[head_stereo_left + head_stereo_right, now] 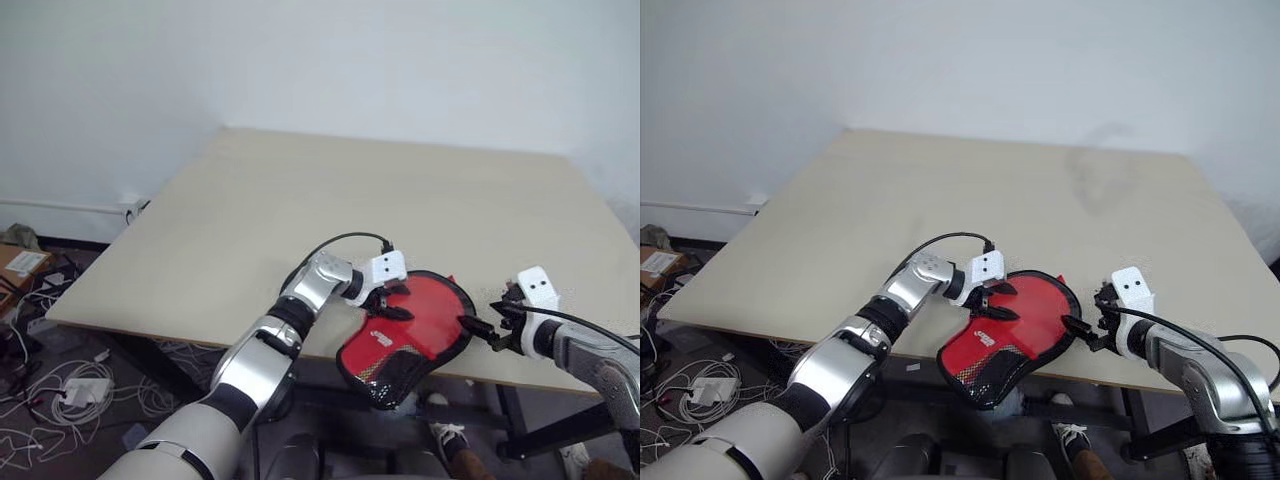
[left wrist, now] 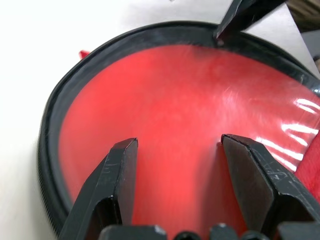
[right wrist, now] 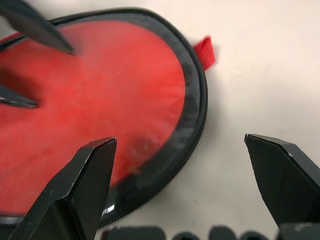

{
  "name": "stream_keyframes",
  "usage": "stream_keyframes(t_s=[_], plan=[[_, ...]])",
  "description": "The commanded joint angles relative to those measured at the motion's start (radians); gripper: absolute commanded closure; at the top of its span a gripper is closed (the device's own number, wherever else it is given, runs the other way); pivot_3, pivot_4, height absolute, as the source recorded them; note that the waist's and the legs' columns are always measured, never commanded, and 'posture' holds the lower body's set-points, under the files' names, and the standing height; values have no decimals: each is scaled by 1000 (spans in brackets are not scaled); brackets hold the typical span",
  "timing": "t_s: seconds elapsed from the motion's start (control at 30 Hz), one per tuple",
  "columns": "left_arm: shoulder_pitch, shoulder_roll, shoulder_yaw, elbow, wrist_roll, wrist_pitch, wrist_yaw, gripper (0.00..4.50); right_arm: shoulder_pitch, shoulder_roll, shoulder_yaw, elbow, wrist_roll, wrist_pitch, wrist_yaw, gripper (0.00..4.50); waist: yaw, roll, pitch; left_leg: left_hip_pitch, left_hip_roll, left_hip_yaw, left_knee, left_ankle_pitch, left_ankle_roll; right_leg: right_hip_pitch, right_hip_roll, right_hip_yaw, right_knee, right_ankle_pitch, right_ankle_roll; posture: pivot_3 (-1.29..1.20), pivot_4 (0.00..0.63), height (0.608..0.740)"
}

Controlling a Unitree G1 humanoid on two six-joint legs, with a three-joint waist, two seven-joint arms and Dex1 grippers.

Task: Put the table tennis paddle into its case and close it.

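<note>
I have the case point(image 1: 410, 325) lying flat at the near edge of the table point(image 1: 300, 200), its round red body on the tabletop and its narrower end, with the black mesh section point(image 1: 392, 372) and a small white logo point(image 1: 381, 338), hanging out past the edge toward me. Black zipper edging runs all the way round the red fabric, and a small red tab point(image 3: 205, 51) pokes out from the far side of the rim onto the table. I cannot make out the paddle itself anywhere in these views, so I cannot tell whether it lies inside the cover. My left gripper point(image 1: 392, 302) sits over the case's left side, pointing across it toward the right; through its wrist camera I see its two black fingers point(image 2: 117, 180) spread apart with bare red fabric between them, gripping nothing. Whether the tips actually touch the fabric I cannot tell. My right gripper point(image 1: 484, 328) is just beside the case's right rim, at the table edge, pointing in toward it; its fingers point(image 3: 82, 185) stand wide apart, one over the zipper border and the other over bare tabletop, with nothing clamped between them. The table is pale wood and stands before a white wall. Below and to the left, on the floor, I see a tangle of white cables point(image 1: 60, 385) and a cardboard box point(image 1: 20, 262).
</note>
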Motion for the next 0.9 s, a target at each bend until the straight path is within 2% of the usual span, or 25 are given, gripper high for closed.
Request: stream_keyframes(t_s=[0.03,0.27,0.3,0.4,0.63,0.73,0.9], plan=[[5,38,36,-56,-50,66,-62,1708,-76,47,-33,48,19,34,-18,41,-6,0,0,0,0,0,0,0,0,0,0,0,0,0,0,0,0,740],[12,102,84,-161,-123,157,-109,1708,-148,117,-54,138,9,78,-50,41,-12,4,1,-1,0,-1,0,0,0,-1,0,0,1,0,0,0,0,740],[14,111,89,-172,-129,168,-112,1708,-148,123,-56,143,11,80,-50,202,-13,4,1,-1,0,-1,0,0,0,-1,0,0,1,0,0,0,0,740],[17,135,101,-190,-141,188,-100,1708,-137,130,-58,140,25,83,-28,913,-15,5,1,-1,0,-1,0,0,0,-1,0,0,1,0,0,0,0,740],[26,159,105,-207,-148,210,-72,1708,-145,161,-80,153,41,99,-14,3486,-16,5,1,-1,0,-1,-1,0,0,-1,0,0,1,0,0,0,0,740],[33,158,103,-223,-153,218,-71,1708,-155,182,-95,146,47,100,-12,4408,-18,5,1,-1,0,-1,-1,0,0,-1,0,0,1,0,0,0,0,740],[43,153,105,-237,-161,239,-59,1708,-226,299,-235,114,90,87,-125,4483,-21,6,1,-1,0,-1,-1,0,0,-2,1,0,2,0,0,0,0,740]])
